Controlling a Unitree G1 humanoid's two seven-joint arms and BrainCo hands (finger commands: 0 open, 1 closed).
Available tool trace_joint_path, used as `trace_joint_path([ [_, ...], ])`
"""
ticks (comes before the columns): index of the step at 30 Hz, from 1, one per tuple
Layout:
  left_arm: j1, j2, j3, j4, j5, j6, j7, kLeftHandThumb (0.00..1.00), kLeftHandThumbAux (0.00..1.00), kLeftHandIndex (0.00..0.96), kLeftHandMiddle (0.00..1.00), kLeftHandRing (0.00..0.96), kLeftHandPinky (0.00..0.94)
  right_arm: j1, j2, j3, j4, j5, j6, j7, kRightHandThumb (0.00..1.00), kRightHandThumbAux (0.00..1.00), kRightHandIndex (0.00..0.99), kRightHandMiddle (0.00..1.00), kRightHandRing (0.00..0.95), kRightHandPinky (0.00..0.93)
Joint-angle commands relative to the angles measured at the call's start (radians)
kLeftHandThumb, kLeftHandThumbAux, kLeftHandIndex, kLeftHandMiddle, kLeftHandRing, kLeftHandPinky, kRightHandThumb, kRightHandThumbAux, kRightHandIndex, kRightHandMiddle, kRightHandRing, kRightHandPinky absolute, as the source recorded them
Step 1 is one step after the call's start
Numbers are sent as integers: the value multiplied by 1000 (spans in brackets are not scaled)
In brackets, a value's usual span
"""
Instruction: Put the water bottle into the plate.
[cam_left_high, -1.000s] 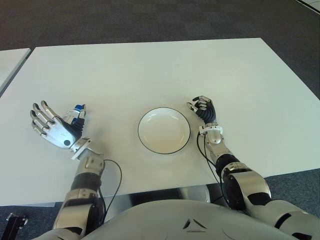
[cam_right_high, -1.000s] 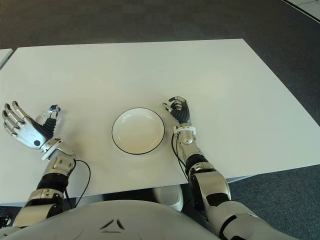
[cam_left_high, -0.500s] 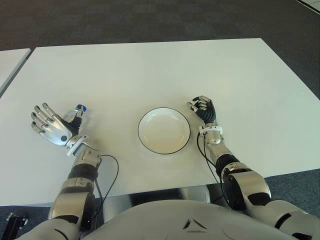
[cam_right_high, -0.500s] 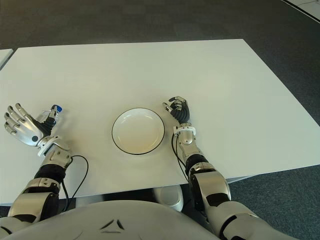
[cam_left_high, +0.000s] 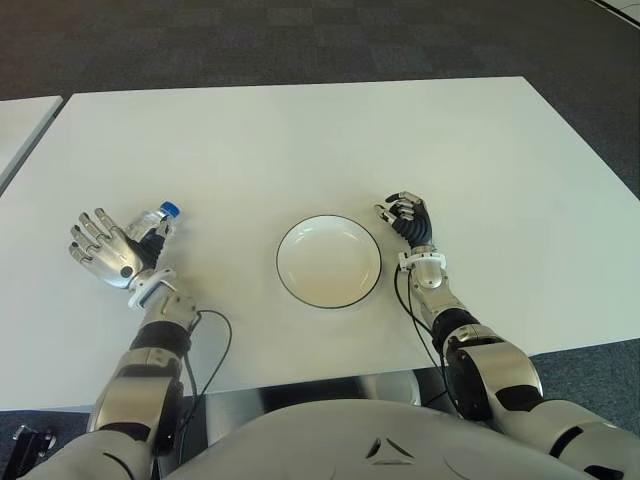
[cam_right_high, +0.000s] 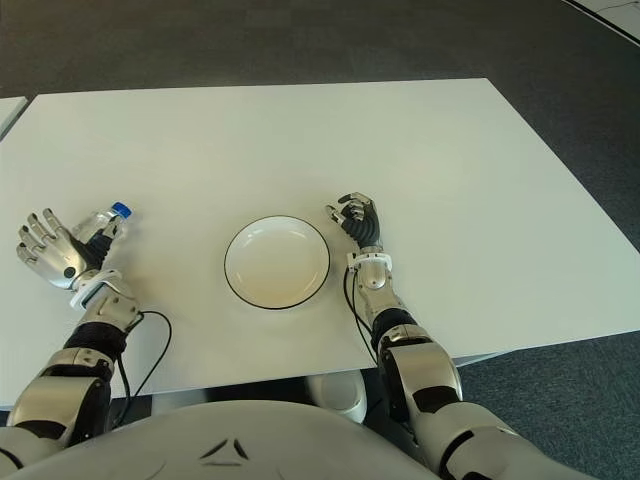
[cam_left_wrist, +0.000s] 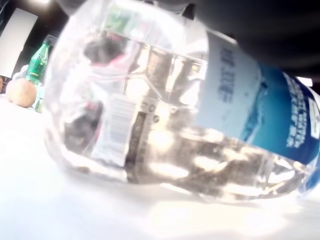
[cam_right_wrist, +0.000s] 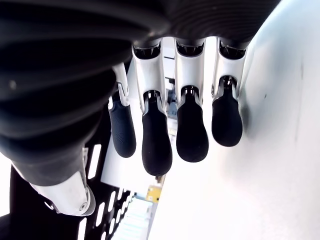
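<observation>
A clear water bottle with a blue cap and a blue label lies on its side on the white table, left of the plate. My left hand is right beside it on its left, fingers spread, gripping nothing. The left wrist view is filled by the bottle lying on the table, very close to the palm. The white plate with a dark rim sits empty at the table's middle front. My right hand shows just right of the plate, fingers curled with nothing in them.
A second white table edges in at the far left. Dark carpet surrounds the table. A black cable loops on the table by my left forearm, near the front edge.
My left hand has sunk toward the table and drawn back to the left, uncovering more of the bottle and its cap. The right hand and plate have not moved.
</observation>
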Motion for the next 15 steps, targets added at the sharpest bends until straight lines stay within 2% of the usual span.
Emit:
trace_joint_path([
  [1,-21,-10,-42,144,-35,-34,-86,413,223,0,0,0,0,27,5,0,13,-6,21,5,708,725,434,692,699,698],
  [8,-57,-3,-131,211,-2,-39,-116,400,242,0,0,0,0,29,4,-1,9,-5,28,5,709,726,434,687,695,702],
  [15,-74,1,-181,253,-6,-71,-121,434,270,0,0,0,0,31,2,-5,7,-1,29,9,709,726,434,685,694,674],
])
